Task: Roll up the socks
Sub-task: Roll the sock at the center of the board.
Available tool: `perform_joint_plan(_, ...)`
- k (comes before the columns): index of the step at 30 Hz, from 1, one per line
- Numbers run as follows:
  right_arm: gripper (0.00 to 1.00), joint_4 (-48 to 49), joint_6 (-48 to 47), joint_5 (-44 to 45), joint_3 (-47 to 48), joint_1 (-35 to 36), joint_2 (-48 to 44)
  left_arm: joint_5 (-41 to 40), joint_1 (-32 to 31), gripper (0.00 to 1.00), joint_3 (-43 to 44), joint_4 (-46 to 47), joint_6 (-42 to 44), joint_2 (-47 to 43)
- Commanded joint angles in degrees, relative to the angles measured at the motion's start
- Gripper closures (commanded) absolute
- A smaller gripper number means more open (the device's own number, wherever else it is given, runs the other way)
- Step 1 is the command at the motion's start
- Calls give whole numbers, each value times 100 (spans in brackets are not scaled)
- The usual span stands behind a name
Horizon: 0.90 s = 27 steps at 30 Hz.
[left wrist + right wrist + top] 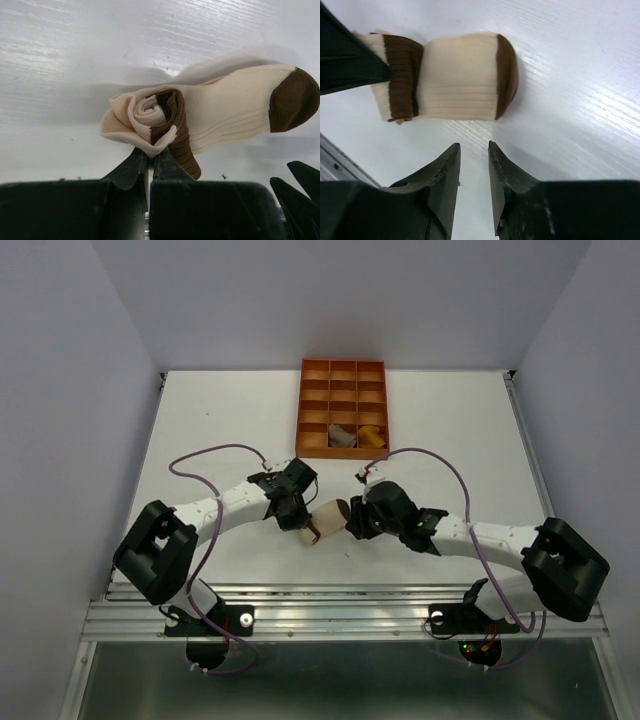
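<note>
A cream sock (326, 521) with brown bands and a brown toe lies on the white table between the two grippers. Its cuff end is partly rolled into a spiral (150, 112), and the foot and toe (292, 100) stretch out flat to the right. My left gripper (151, 152) is shut on the rolled cream edge of that sock. My right gripper (474, 146) stands open just short of the sock's toe end (506, 70), with only bare table between its fingers. Two other socks, a mustard-yellow one (372, 435) and a pale brownish one (343, 437), sit bundled in the tray.
An orange gridded tray (342, 390) stands at the back centre of the table. The left gripper's black finger (347, 57) shows at the left of the right wrist view. The table's metal front rail (340, 612) runs along the near edge.
</note>
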Motion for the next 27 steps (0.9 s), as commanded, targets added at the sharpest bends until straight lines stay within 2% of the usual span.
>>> perform_joint_plan(1, 66, 189, -62, 545, 221, 32, 339, -340, -32, 100, 341, -884, 216, 209)
perform_joint_plan(5, 68, 399, -438, 336, 477, 32, 508, -366, -32, 100, 667, -1402, 295, 516)
perform_joint_plan(6, 66, 540, -580, 21, 433, 93, 464, -375, -32, 100, 763, -1499, 365, 673)
perform_joint_plan(15, 57, 1613, -1345, -439, -32, 717, -80, -138, -32, 100, 1572, -2422, 629, 1325)
perform_joint_plan(27, 52, 1675, -2004, 1246, 116, 2131, 287, 214, -59, 100, 2187, -3100, 726, 1826)
